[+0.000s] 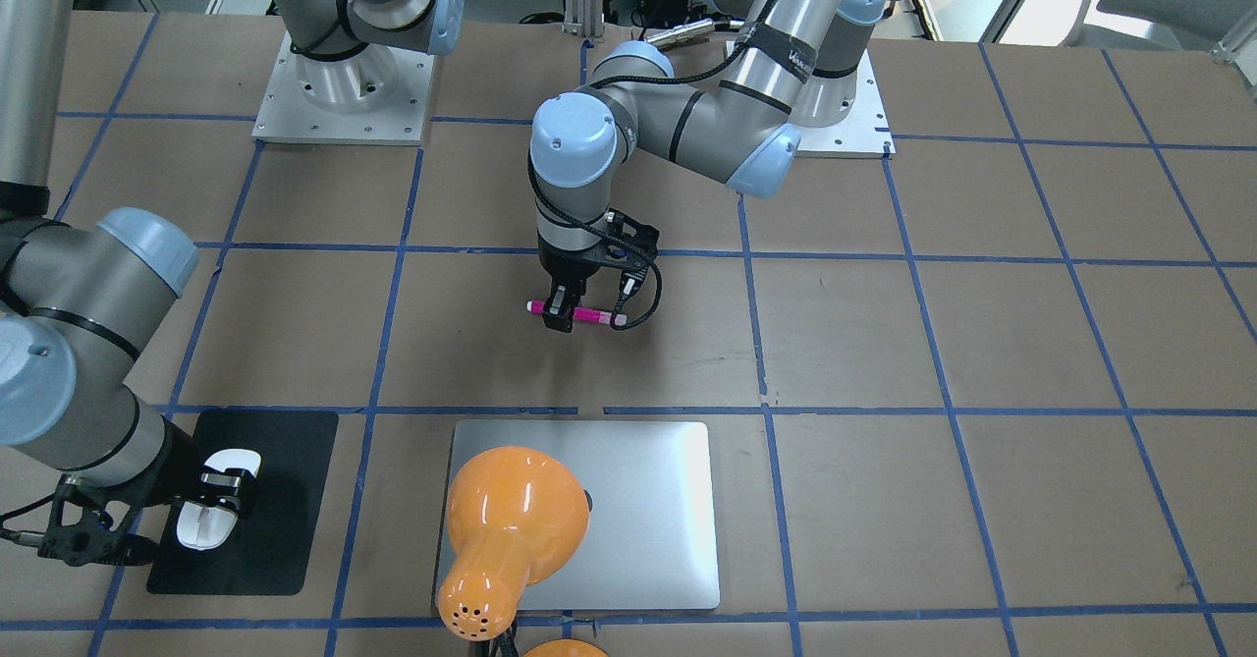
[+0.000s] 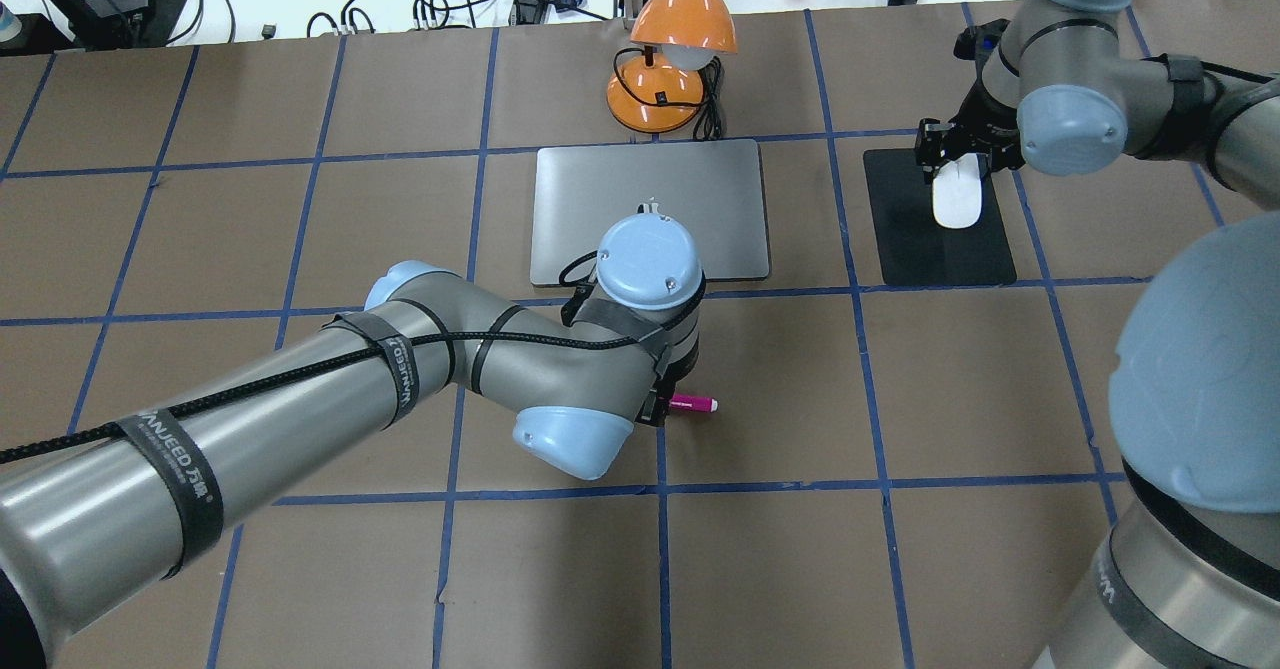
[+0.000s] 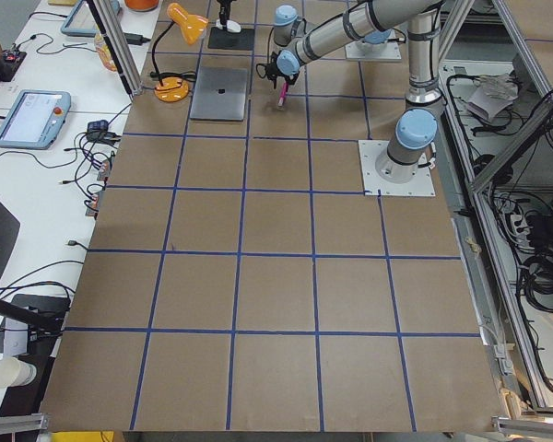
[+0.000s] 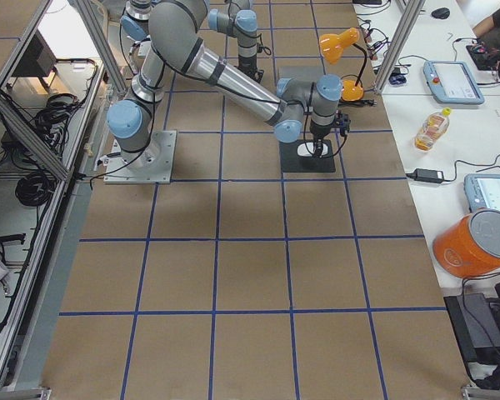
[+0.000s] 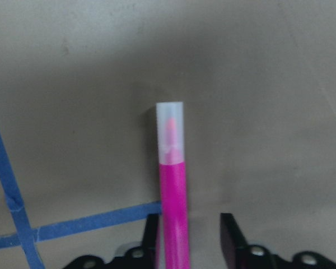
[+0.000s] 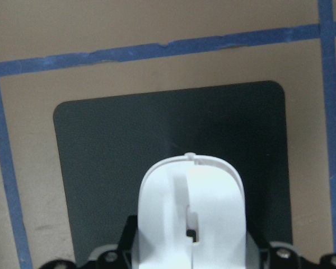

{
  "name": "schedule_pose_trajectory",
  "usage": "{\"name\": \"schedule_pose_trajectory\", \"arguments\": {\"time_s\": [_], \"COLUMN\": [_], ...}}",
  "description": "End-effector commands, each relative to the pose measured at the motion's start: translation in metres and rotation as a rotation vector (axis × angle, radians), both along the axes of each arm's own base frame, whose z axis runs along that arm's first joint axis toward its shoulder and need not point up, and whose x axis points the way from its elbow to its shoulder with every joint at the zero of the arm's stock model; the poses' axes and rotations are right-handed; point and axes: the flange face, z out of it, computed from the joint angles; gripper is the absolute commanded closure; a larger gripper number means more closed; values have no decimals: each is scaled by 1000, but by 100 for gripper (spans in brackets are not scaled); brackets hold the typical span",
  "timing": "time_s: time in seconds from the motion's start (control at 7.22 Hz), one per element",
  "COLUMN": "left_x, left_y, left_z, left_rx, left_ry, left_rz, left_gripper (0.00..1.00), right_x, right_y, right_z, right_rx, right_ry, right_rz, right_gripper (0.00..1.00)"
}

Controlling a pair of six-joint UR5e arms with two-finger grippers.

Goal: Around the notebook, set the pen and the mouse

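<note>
The left tool [image 1: 561, 315] stood straight down over the pen [image 1: 595, 316], which lay flat on the surface [image 1: 982, 343] crosswise between its jaws, capped end poking out on one side. The wrist view showed the tool released: one finger [image 5: 152, 238] touched the barrel while the other stood clear with a gap, so the pen was straddled, not gripped. That straddle across the middle of the barrel suited a balanced pinch. The notebook [image 1: 648, 500] lay well ahead of this tool, away from the robot's base, with an orange lamp [image 1: 511, 520] leaning over part of it. The right tool [image 1: 222, 483] was low over a black mat [image 1: 275, 539], clenched on the mouse [image 1: 204, 527] across its flanks; no gap showed on either side in its wrist view. Whether the mouse was lifted off the mat could not be told. The mat sat just beside the notebook, so the mouse looked close to placed, while the pen had just been set down in its place.
</note>
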Motion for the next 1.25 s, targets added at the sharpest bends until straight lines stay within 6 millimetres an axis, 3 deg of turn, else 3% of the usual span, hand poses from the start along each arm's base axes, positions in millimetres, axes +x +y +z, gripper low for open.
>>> {"name": "schedule_pose_trajectory", "arguments": {"time_s": [0.0, 0.14, 0.28, 0.42, 0.69, 0.83, 1.11], "left_x": [16, 36, 63, 94, 147, 174, 193], "left_y": [-3, -2, 1, 2, -9, -19, -28], "left_z": [54, 93, 124, 159, 225, 251, 282], "left_rx": [-23, 8, 78, 126, 80, 52, 6], "left_ry": [-7, -24, -26, -18, -10, -14, -39], "left_rz": [-315, -479, -639, -808, -1068, -1133, -1192], "left_gripper": [0, 0, 0, 0, 0, 0, 0], "right_x": [5, 4, 4, 4, 2, 3, 11], "right_y": [-2, 0, 0, -2, -2, 0, 21], "right_z": [-19, -25, -24, -22, -12, 5, 62], "right_rx": [24, 36, 33, 28, 22, 2, 14], "right_ry": [-6, 1, -4, -6, 6, 10, 9], "right_rz": [16, 26, 28, 28, 25, 25, 16], "right_gripper": [62, 59, 34, 0, 0, 0, 0]}}
